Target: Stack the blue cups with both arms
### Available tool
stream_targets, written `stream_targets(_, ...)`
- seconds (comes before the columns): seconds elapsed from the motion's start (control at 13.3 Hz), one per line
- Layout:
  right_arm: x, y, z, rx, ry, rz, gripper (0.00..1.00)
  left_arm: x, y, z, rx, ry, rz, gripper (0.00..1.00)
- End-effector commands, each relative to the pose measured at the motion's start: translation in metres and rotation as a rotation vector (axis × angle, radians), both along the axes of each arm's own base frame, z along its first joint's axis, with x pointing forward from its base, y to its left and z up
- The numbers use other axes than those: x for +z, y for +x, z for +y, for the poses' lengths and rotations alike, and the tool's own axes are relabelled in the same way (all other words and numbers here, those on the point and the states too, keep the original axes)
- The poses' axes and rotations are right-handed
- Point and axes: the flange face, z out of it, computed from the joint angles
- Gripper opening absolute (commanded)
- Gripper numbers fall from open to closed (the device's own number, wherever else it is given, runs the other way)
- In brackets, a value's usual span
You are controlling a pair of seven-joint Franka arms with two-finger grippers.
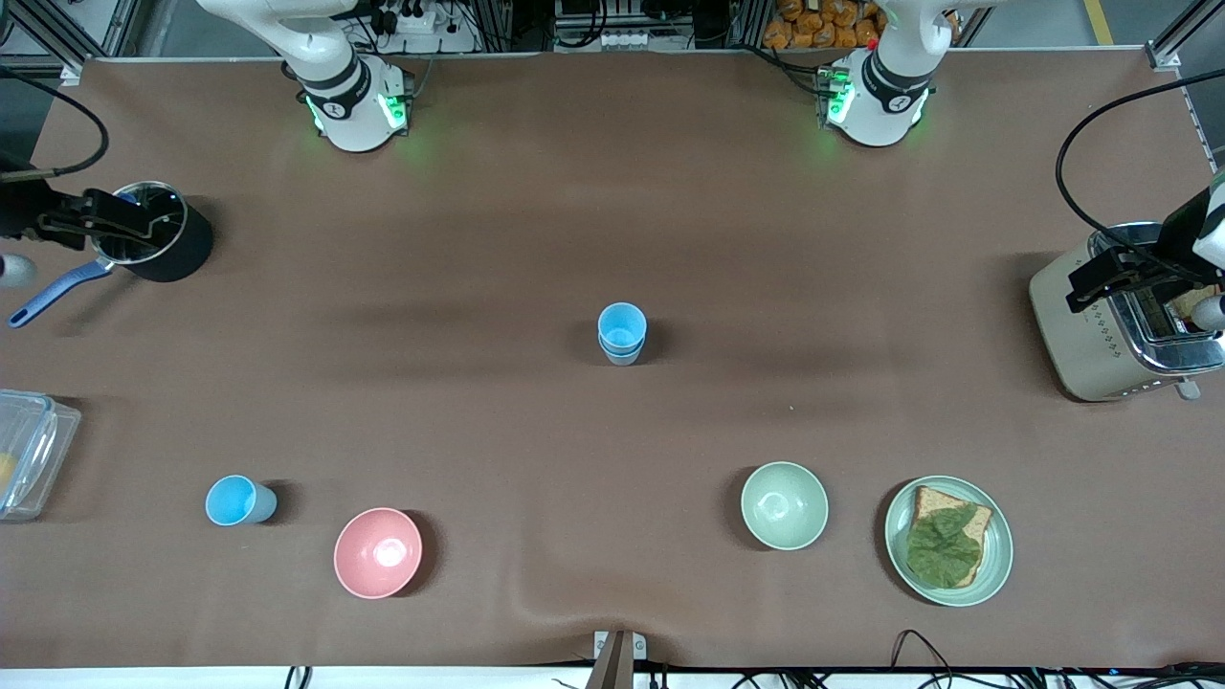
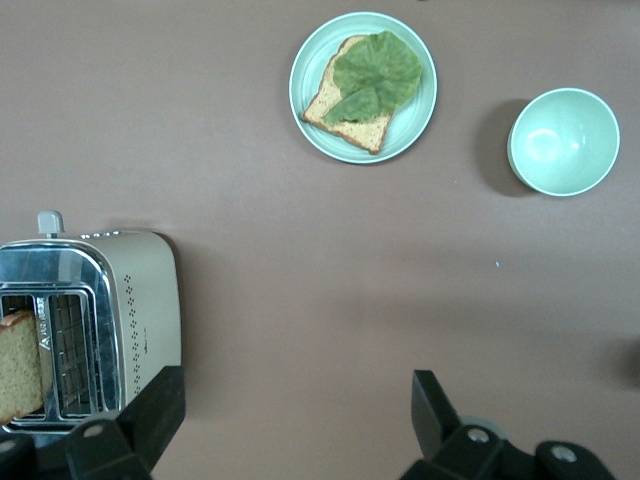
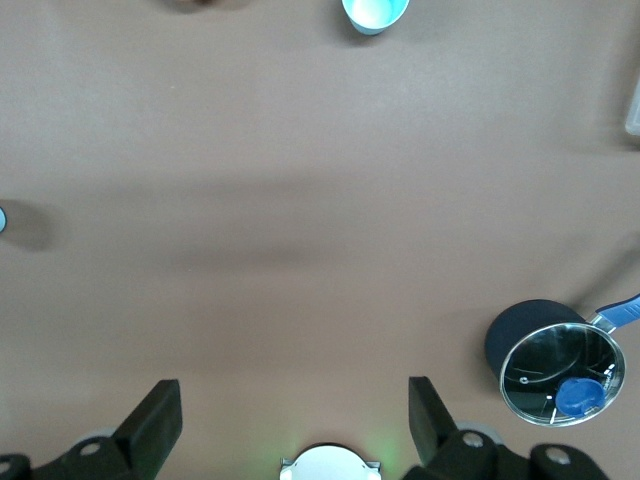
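Two blue cups stand nested as one stack in the middle of the table, the bright sky-blue one on top. A third blue cup stands alone toward the right arm's end, nearer the front camera; it also shows in the right wrist view. My left gripper hangs open and empty over the toaster; the left wrist view shows bare table between its fingers. My right gripper hangs open and empty over the black pot, also seen in the right wrist view. Both arms wait far from the cups.
A black pot with glass lid and blue handle and a clear container are at the right arm's end. A toaster, a plate with bread and lettuce, a pale green bowl and a pink bowl also stand here.
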Motion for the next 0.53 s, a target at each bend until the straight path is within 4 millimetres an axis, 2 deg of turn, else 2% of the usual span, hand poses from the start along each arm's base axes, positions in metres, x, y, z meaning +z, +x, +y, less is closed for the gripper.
stream_targets(0.0, 0.0125, -0.0048, -0.0011, -0.002, 0.016, -0.015, 1.0, 0.0078, -0.0083, -0.0036, -0.025, -0.022, 0.015, 1.0)
stream_targets(0.45, 0.0205, -0.001, -0.0042, -0.003, -0.014, -0.065, 1.0, 0.0116, -0.012, -0.0029, -0.024, -0.024, 0.031, 1.0)
